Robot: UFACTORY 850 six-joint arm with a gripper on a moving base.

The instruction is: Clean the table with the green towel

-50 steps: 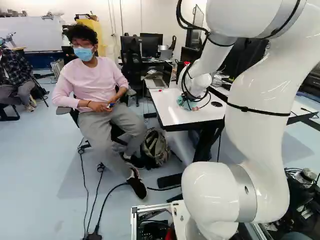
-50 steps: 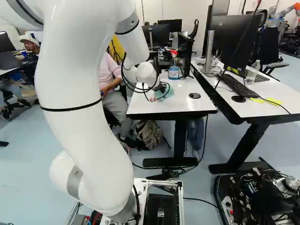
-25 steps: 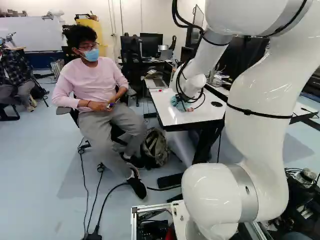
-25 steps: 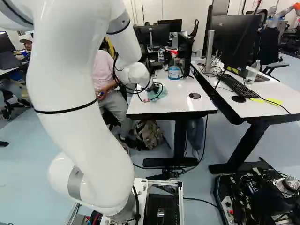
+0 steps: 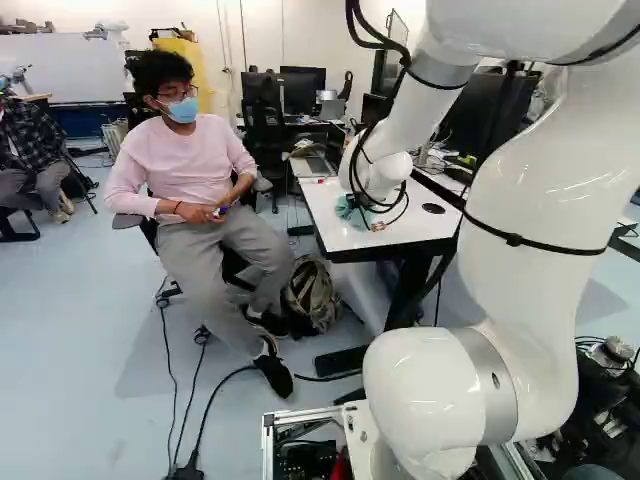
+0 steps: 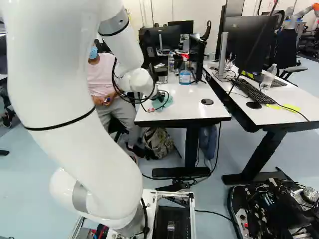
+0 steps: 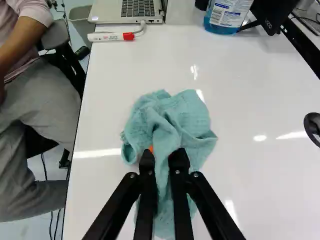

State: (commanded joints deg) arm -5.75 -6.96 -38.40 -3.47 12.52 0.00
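Note:
In the right base view my gripper (image 6: 158, 95) is low over the white table (image 6: 194, 112), its fingertips hidden by cables and cloth. The green towel (image 6: 167, 102) lies crumpled beneath it near the table's left side. Seen from the wrist, the gripper (image 7: 164, 156) is shut on the towel (image 7: 192, 117), with a bunched fold pinched between its two black fingers. The rest of the cloth lies ahead of the fingers and under them, bunched on the tabletop.
A spray bottle (image 6: 185, 72) stands at the table's back, near a laptop (image 7: 131, 9) and a red-capped marker (image 7: 111, 36). A seated person (image 5: 185, 180) is close to the table's left edge. A second desk (image 6: 279, 102) with monitor and keyboard stands at the right.
The arm has swung left across the table, carrying the towel along over the surface in its gripper. The base has not moved.

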